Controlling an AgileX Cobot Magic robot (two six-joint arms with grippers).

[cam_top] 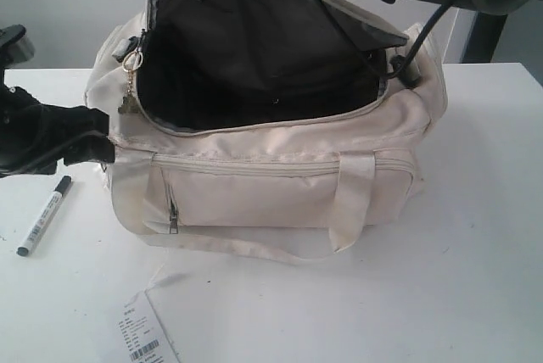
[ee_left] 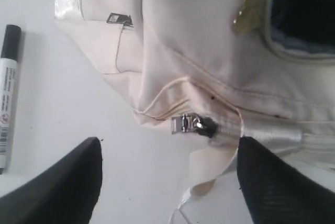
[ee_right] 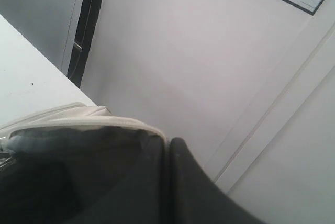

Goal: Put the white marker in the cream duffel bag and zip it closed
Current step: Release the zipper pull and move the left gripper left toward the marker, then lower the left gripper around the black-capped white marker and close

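Looking on from here, the bag [cam_top: 280,185] sits on the table [cam_top: 475,278] with its top gaping and the dark lining showing. The marker [cam_top: 44,215] is not in it: it lies flat on the table off the bag's left front corner, black cap toward the bag. The left gripper [ee_left: 168,148] hovers at the bag's left end, jaws spread wide and empty, with a zip pull [ee_left: 191,124] and a fold of cream cloth right between them. The right gripper [ee_right: 168,153] is up at the bag's far rim, fingers pressed together on the lifted top edge, and I take it to be holding the mouth open. The worry is the left side. If it closes where it hangs, it would catch fabric or that pull rather than the marker. The round barrel could also roll off if it is nudged at an angle. If the right pinch slips, the top would sag over the opening and the marker could drop outside the bag. Loose lining could also snag the zip later. By my count there is one bag, one marker, one paper tag [cam_top: 144,337] in front of the bag, and two grippers.
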